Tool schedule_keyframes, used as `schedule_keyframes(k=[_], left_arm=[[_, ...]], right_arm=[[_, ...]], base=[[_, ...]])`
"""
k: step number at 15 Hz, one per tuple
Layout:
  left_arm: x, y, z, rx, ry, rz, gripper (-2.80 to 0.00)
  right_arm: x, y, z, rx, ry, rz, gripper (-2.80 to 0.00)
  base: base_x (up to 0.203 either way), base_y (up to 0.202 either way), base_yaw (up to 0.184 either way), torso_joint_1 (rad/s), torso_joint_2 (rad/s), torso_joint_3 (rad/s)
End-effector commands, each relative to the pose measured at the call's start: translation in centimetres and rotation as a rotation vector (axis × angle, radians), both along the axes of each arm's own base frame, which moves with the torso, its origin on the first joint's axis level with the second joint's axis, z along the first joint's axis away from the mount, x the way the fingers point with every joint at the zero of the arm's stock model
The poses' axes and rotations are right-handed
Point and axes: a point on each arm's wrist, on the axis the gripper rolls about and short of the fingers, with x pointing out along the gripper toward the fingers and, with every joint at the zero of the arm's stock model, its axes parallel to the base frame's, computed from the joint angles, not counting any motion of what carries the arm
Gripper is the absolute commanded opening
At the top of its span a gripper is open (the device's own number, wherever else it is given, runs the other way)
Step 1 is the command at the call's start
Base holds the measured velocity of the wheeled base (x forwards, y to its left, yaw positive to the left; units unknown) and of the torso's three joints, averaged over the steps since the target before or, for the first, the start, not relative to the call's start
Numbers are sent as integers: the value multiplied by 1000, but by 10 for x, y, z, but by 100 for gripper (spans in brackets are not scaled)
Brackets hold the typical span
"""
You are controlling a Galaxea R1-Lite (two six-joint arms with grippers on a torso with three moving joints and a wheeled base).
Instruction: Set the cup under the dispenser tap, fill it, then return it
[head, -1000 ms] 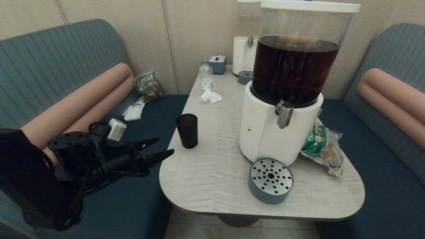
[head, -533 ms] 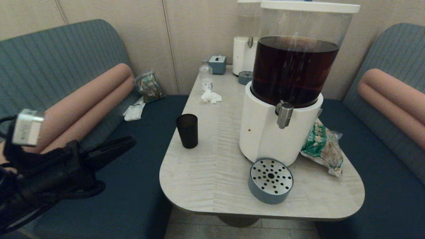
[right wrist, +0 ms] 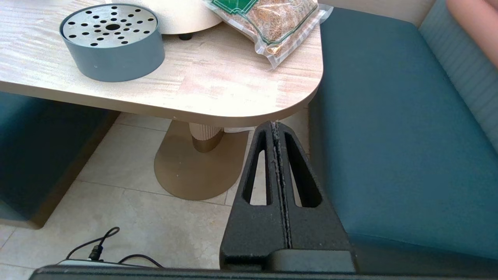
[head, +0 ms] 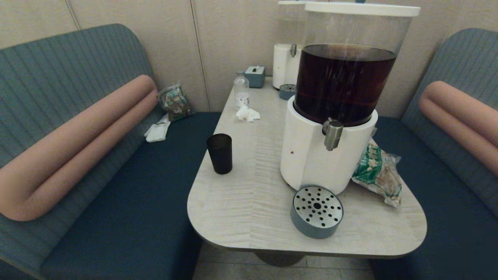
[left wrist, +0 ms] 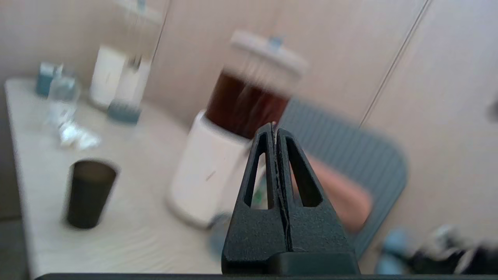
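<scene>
While closed, left gripper point(left wrist: 275, 134) hangs apart from cup point(left wrist: 88, 192).

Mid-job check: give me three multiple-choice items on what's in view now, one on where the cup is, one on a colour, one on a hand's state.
1. Where does the cup stand?
A. On the drip tray
B. On the table, left of the dispenser base
C. On the bench

2. What colour is the drink in the near dispenser's tank?
A. Dark brown
B. Colourless
C. Green

3. How are the left hand's fingers?
A. Wide open
B. Shut on the cup
C. Shut, empty

Key: B, the cup sits apart from the drip tray; A, the liquid is dark brown; C, the fingers are pressed together with nothing between them.
</scene>
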Motion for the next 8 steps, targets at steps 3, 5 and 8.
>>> schedule_keyframes(k=[3,5,8], left_arm=[[-72,-9,6,-163,-122,-29,-280],[-91,-4,2,-241,-63,-72,-280],[-88,-1,-33,-163,-34,37,-280]], right_arm=[[0,0,0,-1,-1,1,-280],[0,0,0,-1,0,1,-280],[0,0,0,-2,0,1,-280]], base=[[0,0,0,0,0,0],[0,0,0,0,0,0],[0,0,0,0,0,0]])
